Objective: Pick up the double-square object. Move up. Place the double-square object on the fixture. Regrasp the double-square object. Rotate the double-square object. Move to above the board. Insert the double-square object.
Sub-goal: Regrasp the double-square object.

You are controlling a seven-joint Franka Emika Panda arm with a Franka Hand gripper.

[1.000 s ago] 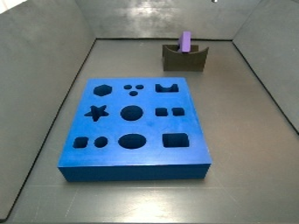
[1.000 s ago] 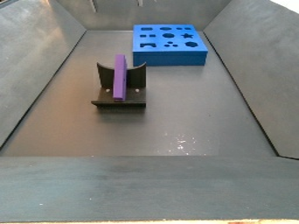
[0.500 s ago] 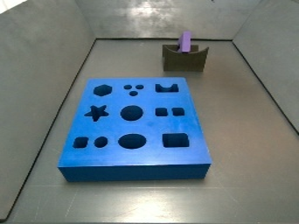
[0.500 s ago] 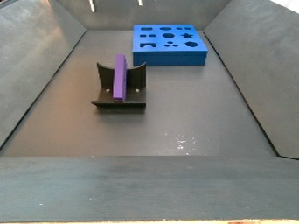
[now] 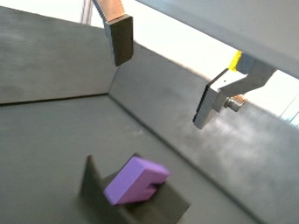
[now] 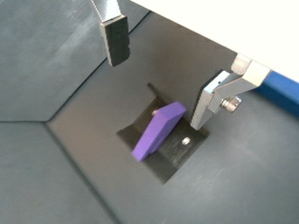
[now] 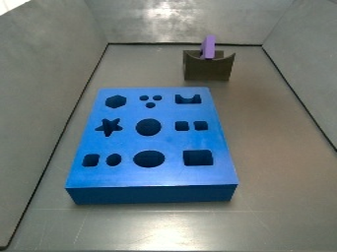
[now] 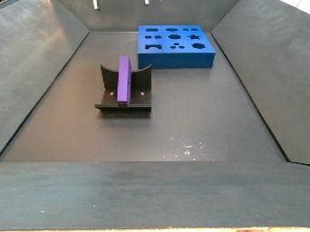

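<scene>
The lavender double-square object (image 8: 122, 79) stands on edge in the notch of the dark fixture (image 8: 125, 98), seen also in a side view (image 7: 210, 46) on the fixture (image 7: 208, 65). The blue board (image 7: 156, 146) with shaped holes lies flat on the floor (image 8: 177, 46). In both wrist views my gripper (image 6: 160, 77) (image 5: 163, 79) is open, well above the object (image 6: 156, 131) (image 5: 136, 180), with nothing between its fingers (image 6: 114, 39). The gripper's fingertips just show at the top edge of one side view.
Grey walls enclose the bin on all sides (image 7: 79, 69) (image 8: 36, 82). A corner of the blue board (image 6: 282, 88) shows behind one finger in a wrist view.
</scene>
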